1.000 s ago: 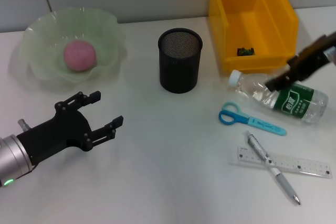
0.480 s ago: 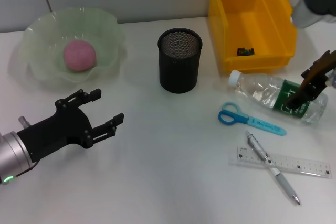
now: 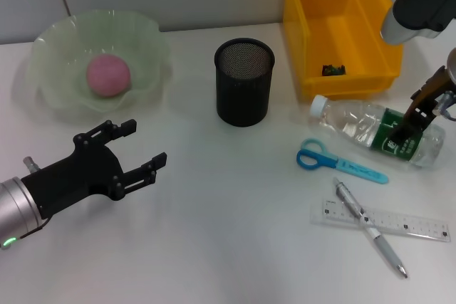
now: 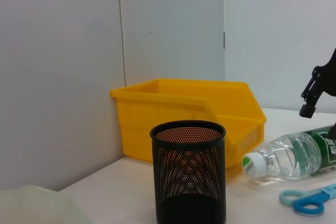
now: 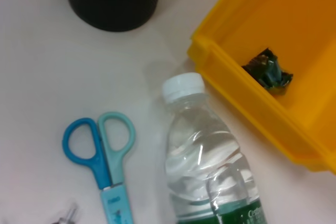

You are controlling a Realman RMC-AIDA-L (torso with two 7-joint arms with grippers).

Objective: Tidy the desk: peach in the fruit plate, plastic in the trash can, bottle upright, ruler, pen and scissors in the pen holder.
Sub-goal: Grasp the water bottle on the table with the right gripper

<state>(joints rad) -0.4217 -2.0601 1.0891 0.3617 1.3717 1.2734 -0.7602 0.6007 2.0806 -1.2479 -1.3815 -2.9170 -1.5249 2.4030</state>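
The peach (image 3: 108,75) lies in the fruit plate (image 3: 146,37) at the back left. The pen holder (image 3: 244,82) stands mid-desk. The bottle (image 3: 370,130) lies on its side in front of the trash can (image 3: 308,33), cap pointing left. A dark bit of plastic (image 3: 333,70) sits inside the can. The scissors (image 3: 340,162) lie below the bottle, and the pen (image 3: 370,227) lies across the ruler (image 3: 406,223). My right gripper (image 3: 410,124) hangs just above the bottle's green label. My left gripper (image 3: 146,146) is open and empty, low at the front left.
The desk (image 3: 228,233) is white, with a pale wall behind it. The trash can stands against the back right edge. In the right wrist view the bottle (image 5: 205,145), scissors (image 5: 102,150) and trash can (image 5: 273,108) lie close together.
My right arm has swung right along the bottle, from its neck to its label, and its gripper has come down. The left arm has barely moved.
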